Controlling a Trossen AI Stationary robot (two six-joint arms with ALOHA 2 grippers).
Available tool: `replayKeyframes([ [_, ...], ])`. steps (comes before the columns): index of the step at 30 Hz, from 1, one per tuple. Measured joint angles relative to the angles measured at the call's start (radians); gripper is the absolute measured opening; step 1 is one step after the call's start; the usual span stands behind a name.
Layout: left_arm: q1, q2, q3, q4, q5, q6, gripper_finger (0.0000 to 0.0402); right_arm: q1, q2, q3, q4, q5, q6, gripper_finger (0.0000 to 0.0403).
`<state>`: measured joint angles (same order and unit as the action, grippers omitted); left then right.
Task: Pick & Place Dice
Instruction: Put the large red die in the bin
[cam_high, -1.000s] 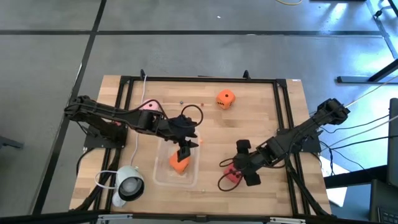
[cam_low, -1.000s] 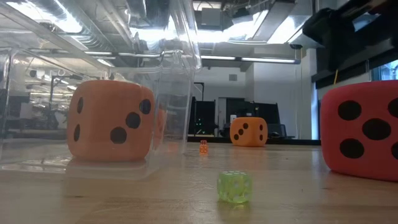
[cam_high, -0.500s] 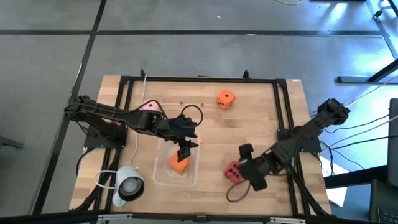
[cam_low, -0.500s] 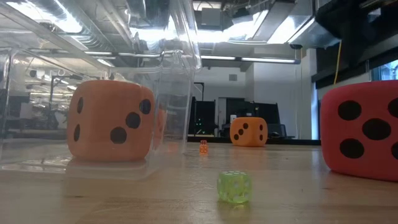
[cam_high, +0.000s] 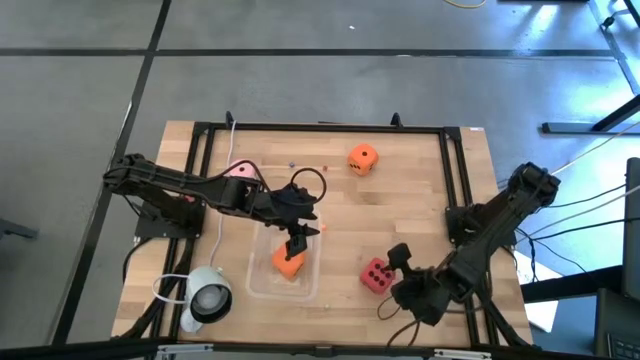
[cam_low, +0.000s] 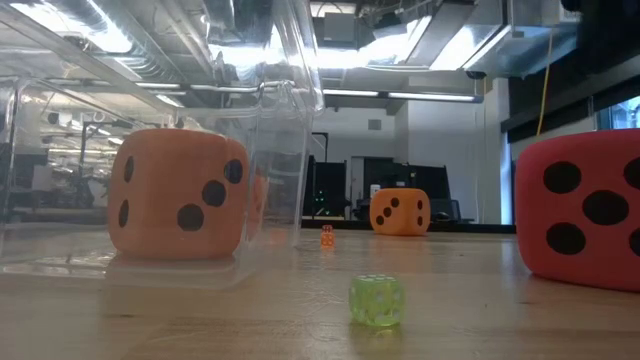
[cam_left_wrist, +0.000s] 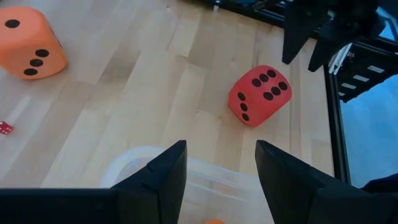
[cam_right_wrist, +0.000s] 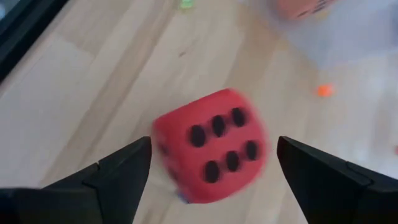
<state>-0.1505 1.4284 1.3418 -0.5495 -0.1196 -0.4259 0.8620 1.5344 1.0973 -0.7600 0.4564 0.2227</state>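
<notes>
Wooden tabletop is carrying everything. Near the front edge, my right gripper (cam_high: 412, 290) is hanging wide and empty just beside the red die (cam_high: 376, 274); a skewed approach could be nudging it toward that edge. My left gripper (cam_high: 296, 243), fingers parted and empty, is hovering over the clear tub (cam_high: 260, 285) holding one orange die (cam_high: 289, 262). Open room is lying toward the far edge, around the other orange die (cam_high: 362, 159).

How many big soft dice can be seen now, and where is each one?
4. One orange die lies in the clear container; another orange die sits at the table's far side; the red die lies on the table beside the right gripper; a pale pink die is partly hidden behind the left arm.
</notes>
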Motion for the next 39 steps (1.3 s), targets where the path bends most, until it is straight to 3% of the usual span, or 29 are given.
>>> replayKeyframes([
  [6,0.000,0.000,0.000,0.000,-0.001,0.001,0.0182,0.022,0.084,0.000,0.001,-0.040,0.046,0.0346],
  [23,0.000,0.000,0.000,0.000,-0.011,0.003,0.0182,-0.031,0.211,0.005,0.032,0.053,-0.042,0.0346],
  [29,0.000,0.000,0.000,0.000,-0.011,0.003,0.0182,-0.051,0.265,0.010,0.053,0.079,0.011,0.0342],
  [39,0.000,0.000,0.000,0.000,-0.010,0.002,0.0182,-0.061,0.270,0.010,0.084,0.078,0.186,0.0294],
])
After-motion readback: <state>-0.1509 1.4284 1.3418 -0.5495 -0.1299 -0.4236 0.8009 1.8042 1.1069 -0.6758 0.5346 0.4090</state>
